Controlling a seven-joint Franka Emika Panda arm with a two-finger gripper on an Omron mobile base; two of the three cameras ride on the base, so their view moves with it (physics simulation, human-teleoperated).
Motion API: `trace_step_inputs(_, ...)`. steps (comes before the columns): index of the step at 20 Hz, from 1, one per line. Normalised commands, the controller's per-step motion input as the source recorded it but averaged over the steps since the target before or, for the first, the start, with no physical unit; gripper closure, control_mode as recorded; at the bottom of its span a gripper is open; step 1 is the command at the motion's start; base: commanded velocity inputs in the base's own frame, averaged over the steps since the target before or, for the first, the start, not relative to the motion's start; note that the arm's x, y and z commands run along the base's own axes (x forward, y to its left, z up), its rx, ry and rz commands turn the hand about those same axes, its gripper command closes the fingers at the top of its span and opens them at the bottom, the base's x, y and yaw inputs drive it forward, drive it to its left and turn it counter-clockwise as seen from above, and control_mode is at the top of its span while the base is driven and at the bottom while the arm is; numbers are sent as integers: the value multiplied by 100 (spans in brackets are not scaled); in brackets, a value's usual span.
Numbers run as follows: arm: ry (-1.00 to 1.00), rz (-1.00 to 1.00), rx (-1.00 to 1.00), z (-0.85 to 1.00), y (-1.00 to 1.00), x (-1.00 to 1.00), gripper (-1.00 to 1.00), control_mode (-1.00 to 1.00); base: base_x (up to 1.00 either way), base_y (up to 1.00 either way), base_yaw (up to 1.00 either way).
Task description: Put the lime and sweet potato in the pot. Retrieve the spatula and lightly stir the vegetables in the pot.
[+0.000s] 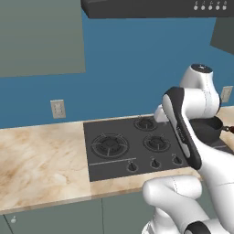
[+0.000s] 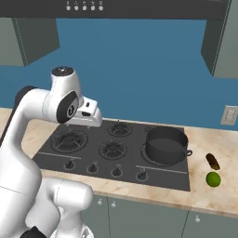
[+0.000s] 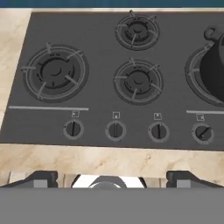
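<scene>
Pot (image 2: 166, 145) of dark grey metal sits on the big right burner of the black stove (image 2: 93, 139). In the hand view the pot (image 3: 215, 70) peeks in at the right edge, with one small handle showing at its top.

The lime (image 2: 213, 179) lies on the tan table (image 2: 218, 195) to the right of the stove, near the front edge. The sweet potato (image 2: 213, 161) lies just behind the lime, close to it but not touching. Both are well apart from the pot.

The white arm reaches up in front of the left side of the stove. Its pincer (image 3: 112, 178) hangs short of the front edge of the stove and the row of four knobs (image 3: 115, 130). The two dark fingertips (image 3: 41, 178) stand wide apart, with nothing between them.

A white wall outlet (image 1: 57, 109) is on the blue wall, left of the stove.
</scene>
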Motion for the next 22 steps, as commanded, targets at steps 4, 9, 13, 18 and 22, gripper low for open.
trace_step_inputs(4, 0, 0, 0, 0, 0, 0, -100, -100, 0, 0, 0)
trace_step_inputs(9, 1, 0, 0, 0, -6, -1, -100, 100, -23, -60, 0)
trace_step_inputs(13, 0, 0, 0, 0, 0, 0, -100, 100, -30, -100, -6)
trace_step_inputs(18, 0, 0, 0, 0, 0, 0, -100, 100, 7, -100, -6)
trace_step_inputs(22, 0, 0, 0, 0, 0, 0, -100, 100, 11, -75, 11)
